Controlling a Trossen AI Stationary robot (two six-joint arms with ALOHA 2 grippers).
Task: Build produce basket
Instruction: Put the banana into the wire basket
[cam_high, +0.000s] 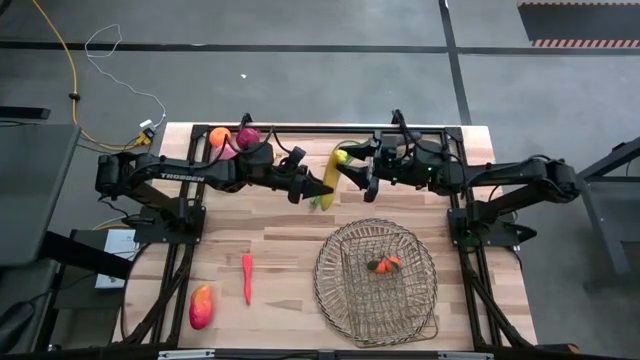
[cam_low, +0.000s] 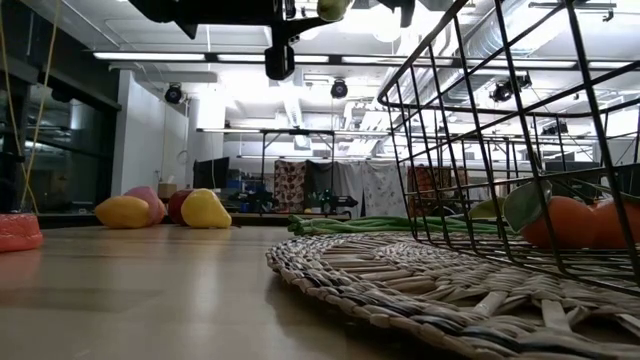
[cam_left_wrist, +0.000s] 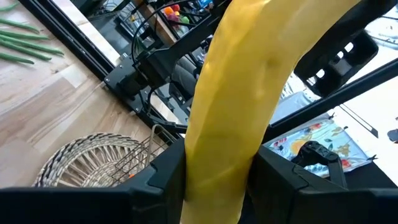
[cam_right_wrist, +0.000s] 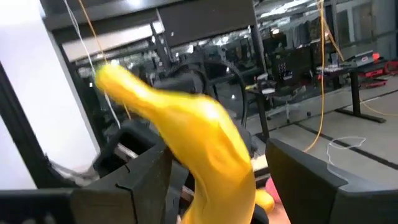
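Left end effector (cam_high: 318, 190) clamped on banana (cam_high: 331, 177) lower end, right end effector (cam_high: 352, 167) fingers astride its upper end w/ gap, banana held above counter (cam_high: 280, 250), long axis running from near basket (cam_high: 376, 281) toward far edge, slightly tilted.

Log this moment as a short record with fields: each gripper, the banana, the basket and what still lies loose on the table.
left gripper: closed on the banana's lower end, above the table
right gripper: fingers on either side of the banana's upper end, mid-handover
banana: yellow, held in the air between both arms, behind the basket
basket: near right of the table, holding oranges
loose produce: mango and chilli near left; green beans on the table behind the basket
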